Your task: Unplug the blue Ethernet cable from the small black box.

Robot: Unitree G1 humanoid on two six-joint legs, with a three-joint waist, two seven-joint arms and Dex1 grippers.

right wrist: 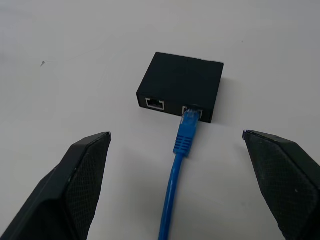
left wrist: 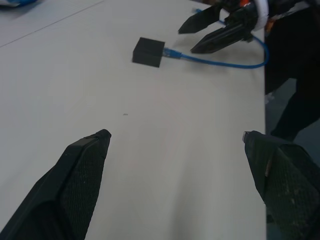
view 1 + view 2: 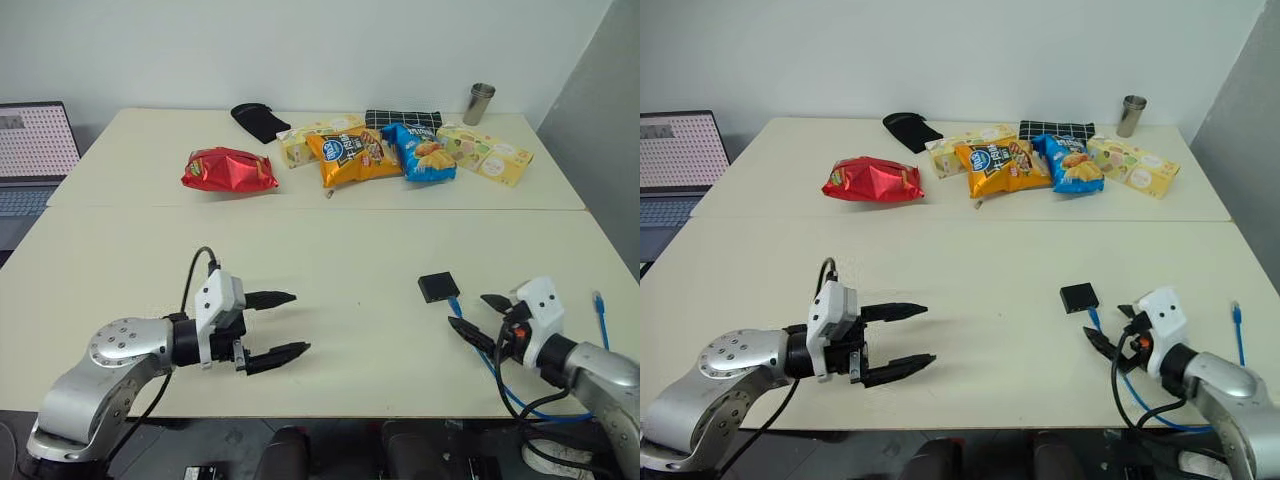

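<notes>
The small black box [image 3: 438,286] lies flat on the near right part of the cream table [image 3: 330,250]. The blue Ethernet cable [image 1: 182,145] is plugged into the right one of the box's two ports. From there the cable runs back under my right gripper [image 3: 467,310] and loops off the table's near edge; its free plug [image 3: 599,305] rests near the right edge. My right gripper is open, just short of the box, with the cable between its fingers and untouched. My left gripper [image 3: 300,322] is open and empty over the near left, pointing across toward the box [image 2: 148,51].
Along the far side lie a red snack bag [image 3: 230,170], orange [image 3: 350,157] and blue [image 3: 420,150] bags, yellow boxes [image 3: 495,155], a black cloth [image 3: 258,120], a checkered pouch [image 3: 402,118] and a metal cup [image 3: 480,103]. A laptop [image 3: 35,150] stands off the far left.
</notes>
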